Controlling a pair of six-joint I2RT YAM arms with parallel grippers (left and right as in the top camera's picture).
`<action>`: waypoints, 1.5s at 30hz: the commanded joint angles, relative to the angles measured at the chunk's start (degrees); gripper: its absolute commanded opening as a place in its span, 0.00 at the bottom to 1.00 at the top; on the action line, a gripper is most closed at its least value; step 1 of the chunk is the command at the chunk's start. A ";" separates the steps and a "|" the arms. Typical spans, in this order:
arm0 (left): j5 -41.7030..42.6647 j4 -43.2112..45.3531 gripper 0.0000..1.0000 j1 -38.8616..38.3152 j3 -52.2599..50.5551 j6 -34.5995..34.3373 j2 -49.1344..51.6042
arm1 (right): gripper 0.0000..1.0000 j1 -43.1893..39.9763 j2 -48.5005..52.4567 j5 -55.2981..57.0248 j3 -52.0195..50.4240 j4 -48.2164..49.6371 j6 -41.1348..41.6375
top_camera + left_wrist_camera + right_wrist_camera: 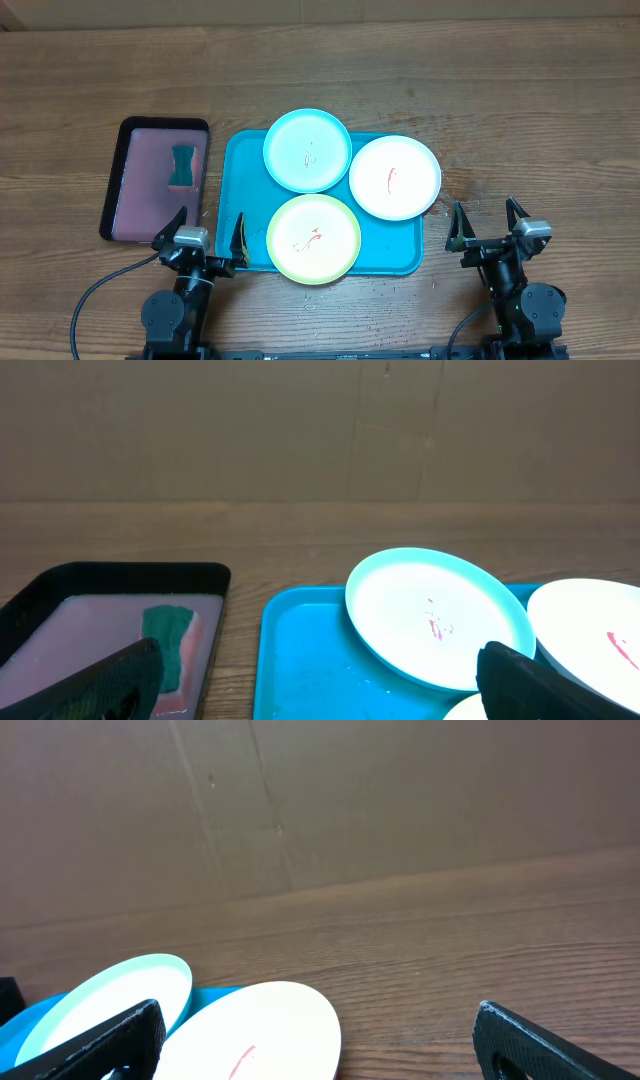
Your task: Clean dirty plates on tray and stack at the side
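Three plates with red smears lie on the turquoise tray (pixel 247 200): a light blue plate (pixel 307 150) at the back, a white plate (pixel 395 177) at the right, a yellow-green plate (pixel 313 238) at the front. The blue plate (pixel 435 615) and white plate (pixel 590 635) show in the left wrist view, and both (pixel 110 1000) (pixel 265 1030) show in the right wrist view. My left gripper (pixel 208 233) is open and empty at the tray's front left corner. My right gripper (pixel 487 222) is open and empty above the table right of the tray.
A smaller black-rimmed tray (pixel 155 180) with a pinkish inside holds a teal sponge (pixel 183 165) left of the turquoise tray; it also shows in the left wrist view (pixel 100 625). Bare wooden table lies behind and to the right.
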 commanded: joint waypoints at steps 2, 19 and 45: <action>-0.39 -0.15 1.00 -0.37 -0.20 1.29 -0.50 | 1.00 -0.39 -0.46 0.31 -0.61 0.42 0.13; -0.39 -0.15 1.00 -0.37 -0.20 1.29 -0.50 | 1.00 -0.39 -0.46 0.31 -0.61 0.42 0.13; -2.97 -0.44 1.00 -0.37 -0.20 3.04 -0.50 | 1.00 -0.39 -0.46 0.31 -0.61 0.42 0.13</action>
